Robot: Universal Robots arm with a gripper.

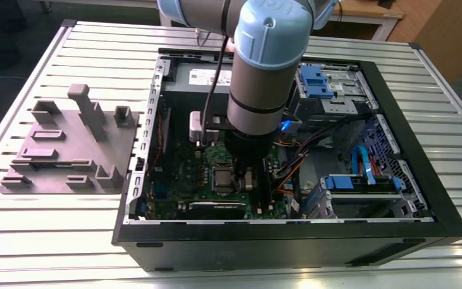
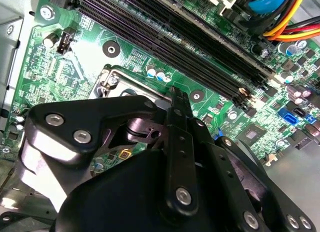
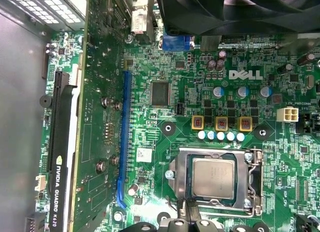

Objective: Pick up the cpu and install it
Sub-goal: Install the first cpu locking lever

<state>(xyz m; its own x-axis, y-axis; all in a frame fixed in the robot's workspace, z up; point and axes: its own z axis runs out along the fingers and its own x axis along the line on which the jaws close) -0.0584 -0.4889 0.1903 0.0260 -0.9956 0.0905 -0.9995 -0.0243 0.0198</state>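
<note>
Gripper body: black linkage and bolts of the gripper (image 2: 172,99) crowd the second wrist view, with the fingers drawn together into one narrow blade whose tip hangs over the socket frame's edge; they look closed with nothing between them, as far as I can judge.
Cpu: the cpu (image 3: 213,178) lies flat inside the socket frame (image 3: 257,179), just ahead of the fingertips in the first wrist view, its silvery top bare.
Contact: whether the fingertips touch the frame or hang just above it, I cannot tell.
Surroundings: green motherboard (image 3: 165,67) spreads beneath the tool, a row of pale capacitors (image 3: 220,136) just beyond the socket, the dark memory slots (image 2: 165,34) off to one side.
Case: the arm (image 1: 263,90) reaches straight down into the open computer case (image 1: 295,238) on the slatted table (image 1: 46,235).
Risk, chip: any sideways nudge from the tip could shift the chip in its seat and bend the contacts below.
Risk, board: pressing down off-centre could load the frame or scrape nearby parts.
</note>
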